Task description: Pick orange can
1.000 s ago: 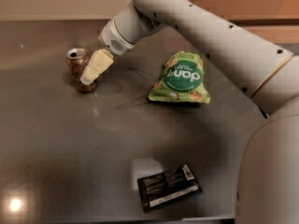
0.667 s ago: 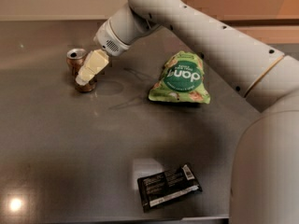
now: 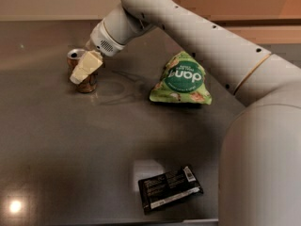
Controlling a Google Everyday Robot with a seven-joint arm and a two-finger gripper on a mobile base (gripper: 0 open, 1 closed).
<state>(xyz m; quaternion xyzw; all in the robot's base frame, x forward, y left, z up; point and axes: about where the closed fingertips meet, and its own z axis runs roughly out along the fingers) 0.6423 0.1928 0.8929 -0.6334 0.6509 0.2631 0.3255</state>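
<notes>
Dark tabletop: orange can upright, far left. Claw covers its near-right side. Claw wide or narrow: wide.

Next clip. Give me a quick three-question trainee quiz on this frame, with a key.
1. True or false: the hand is down at the orange can, toward the table's far left in the picture.
2. Fill in: in the picture, the green bag lies to the can's ___.
3. Lowest in the picture? A can, B bag, C black packet.
Key: 1 true; 2 right; 3 C.
</notes>
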